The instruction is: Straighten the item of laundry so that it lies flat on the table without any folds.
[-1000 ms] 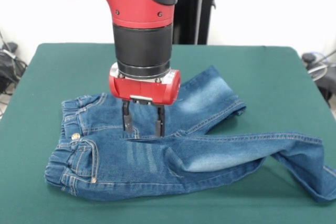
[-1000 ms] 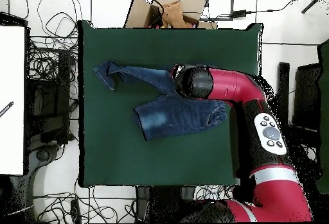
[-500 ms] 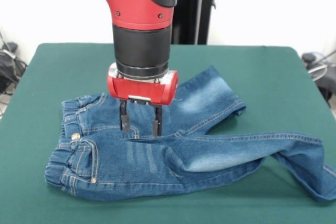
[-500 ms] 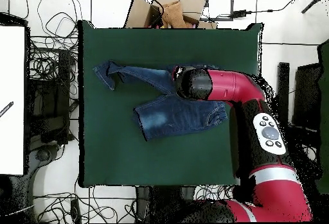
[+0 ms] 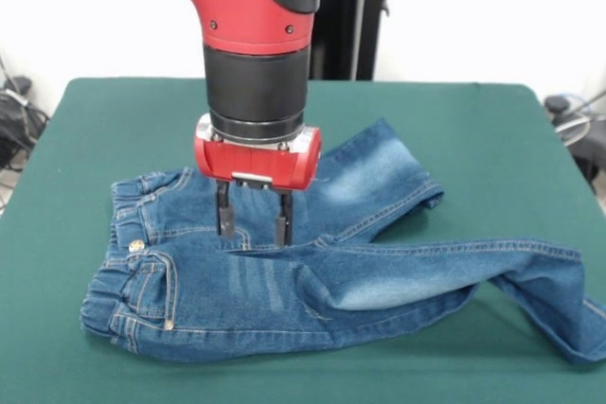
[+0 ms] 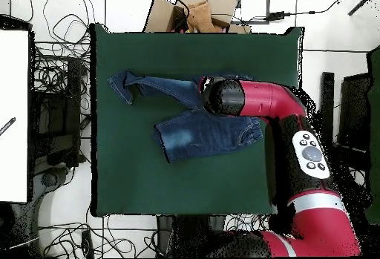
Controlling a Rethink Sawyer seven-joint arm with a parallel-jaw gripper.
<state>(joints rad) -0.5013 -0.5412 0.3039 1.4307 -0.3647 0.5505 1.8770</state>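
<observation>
The item of laundry (image 5: 284, 281), a small pair of blue jeans, lies on the green table (image 5: 473, 139) with its waistband at the left in the front view. One leg runs right toward the table edge and ends in a fold. The other leg angles up and back. My gripper (image 5: 254, 227) points straight down over the seat of the jeans, just right of the waistband. It is open, with its fingertips (image 5: 225, 222) at or just above the denim and nothing between them. From overhead the jeans (image 6: 200, 133) show on the table (image 6: 185, 56), and the arm's wrist (image 6: 223, 96) hides the gripper.
A cardboard box (image 6: 197, 11) sits beyond the table's top edge in the overhead view. Tangled cables (image 6: 59, 70) and a white board (image 6: 13, 115) lie off its left side. More cables (image 5: 19, 111) show at the left in the front view.
The gripper shifted slightly left over the jeans, then held still. The jeans have not moved.
</observation>
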